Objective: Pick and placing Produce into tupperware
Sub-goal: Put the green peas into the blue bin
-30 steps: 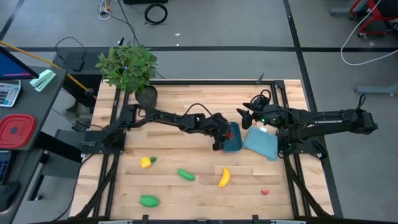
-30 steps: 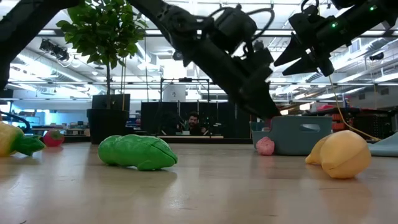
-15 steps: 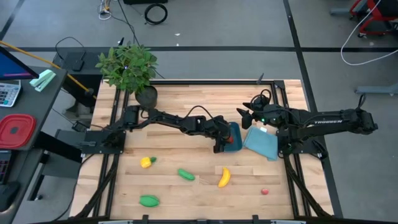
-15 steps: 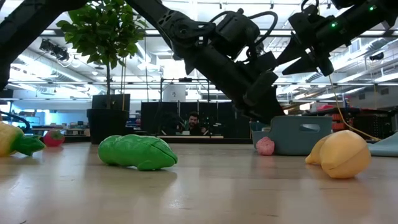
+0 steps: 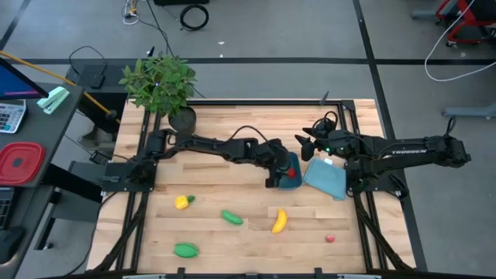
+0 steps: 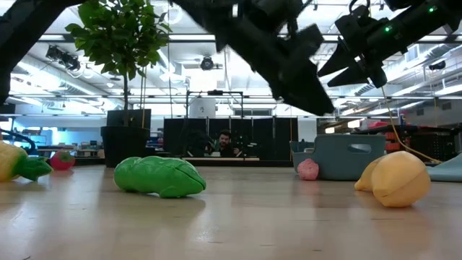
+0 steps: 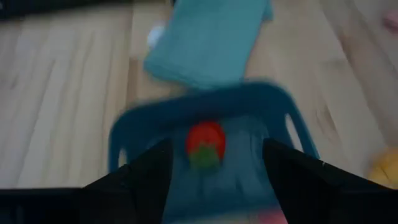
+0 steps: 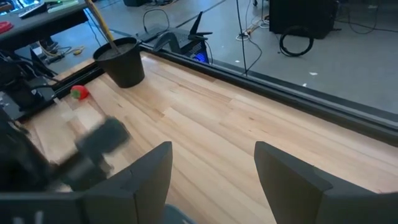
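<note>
Lifted off tub rim since half a second ago: left gripper point(image 5: 276, 175), fingers spread wide, empty | centre frame: tupperware point(image 5: 290, 171) holding small red piece point(image 7: 206, 139) | lower frame: banana point(image 5: 279, 221), green pieces loose on table point(image 5: 232, 240) | right of centre: right gripper point(image 5: 304, 146) hovering, fingers apart.

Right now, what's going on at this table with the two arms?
The left end effector hangs open just over the dark-blue tupperware, and a small red strawberry lies inside the tub. The right end effector waits open, raised near the flat light-blue piece. On the wood outside the tub are the banana, two green pieces, a yellow piece with a green stem and a tiny red one.
</note>
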